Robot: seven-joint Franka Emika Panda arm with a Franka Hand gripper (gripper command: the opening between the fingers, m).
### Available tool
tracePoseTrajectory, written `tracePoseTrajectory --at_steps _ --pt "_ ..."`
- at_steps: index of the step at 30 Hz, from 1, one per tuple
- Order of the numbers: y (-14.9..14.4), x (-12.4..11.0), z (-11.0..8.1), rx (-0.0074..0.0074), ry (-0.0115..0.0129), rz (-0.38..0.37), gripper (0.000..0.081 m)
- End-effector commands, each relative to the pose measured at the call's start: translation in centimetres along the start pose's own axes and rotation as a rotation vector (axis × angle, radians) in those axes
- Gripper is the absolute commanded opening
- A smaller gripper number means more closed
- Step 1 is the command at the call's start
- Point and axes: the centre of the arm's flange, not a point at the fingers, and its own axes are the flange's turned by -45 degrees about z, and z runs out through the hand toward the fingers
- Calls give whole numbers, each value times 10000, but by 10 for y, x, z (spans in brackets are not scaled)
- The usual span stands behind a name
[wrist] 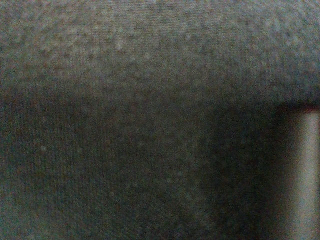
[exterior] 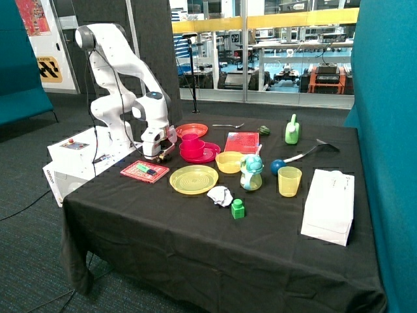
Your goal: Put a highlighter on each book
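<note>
A flat red book lies near the table's edge by the robot base, with a small green highlighter on its cover. A second red book lies further back, beyond the yellow bowl, and I see nothing on it. My gripper is low at the black cloth, just behind the near book and next to the red plates. The wrist view shows little but the black tablecloth from very close. No other highlighter is plainly visible.
Beside the gripper, a red cup stands on a red plate, with another red plate behind. Toward the middle are a yellow plate, yellow bowl, sippy cup, yellow cup, green block and white bag.
</note>
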Motion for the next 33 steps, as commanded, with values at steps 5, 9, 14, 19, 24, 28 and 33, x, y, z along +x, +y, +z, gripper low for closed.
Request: tracePoseTrajectory --at_steps 5,9,14,19,24,28,33 --pt "0 -3 2 19 -14 8 0" --pt "-2 -3 -5 19 -14 74 0" --pt "-2 -1 -12 19 -14 83 0" --pt "-4 0 -24 19 -14 48 0" --pt "-7 5 -38 19 -14 -11 0" --pt "-11 13 -56 20 -13 -107 0" --pt "-17 20 -77 20 -13 -394 0"
